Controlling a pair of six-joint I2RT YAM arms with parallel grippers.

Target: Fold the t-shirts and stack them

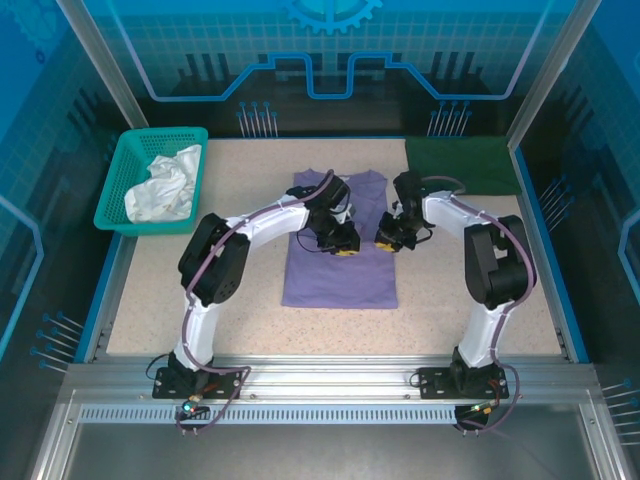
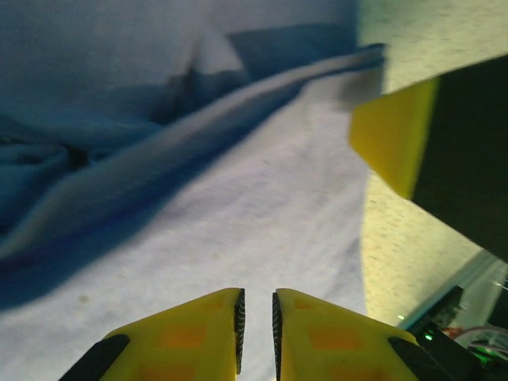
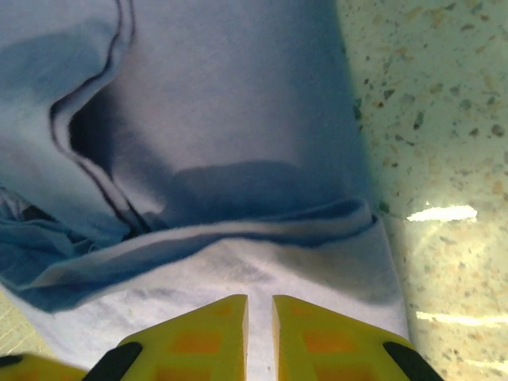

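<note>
**A:** Start big. What is under everything?

**B:** The speckled table (image 1: 451,318). The purple shirt (image 1: 340,275) lies on its middle, collar to the far side and hem toward the arm bases.

**A:** And the other shirt?

**B:** The green shirt (image 1: 462,163) lies flat, beyond the purple shirt and to its right, close to it.

**A:** To the left of the purple shirt?

**B:** A teal basket (image 1: 112,190), also on the far side but well apart. A crumpled white cloth (image 1: 165,185) lies in it.

**A:** Where are the pincers?

**B:** The left gripper (image 1: 343,245) is low over the purple shirt's middle. The right gripper (image 1: 388,238) is at the shirt's right edge, near the left one.

**A:** Open or closed?

**B:** From the left wrist, the left gripper (image 2: 258,295) has its yellow fingers drawn together to a thin slit over the purple cloth (image 2: 262,238). From the right wrist, the right gripper (image 3: 259,300) looks the same, with a raised fold of the shirt (image 3: 238,103) running across just beyond it. I cannot tell if either one pinches fabric.
</note>
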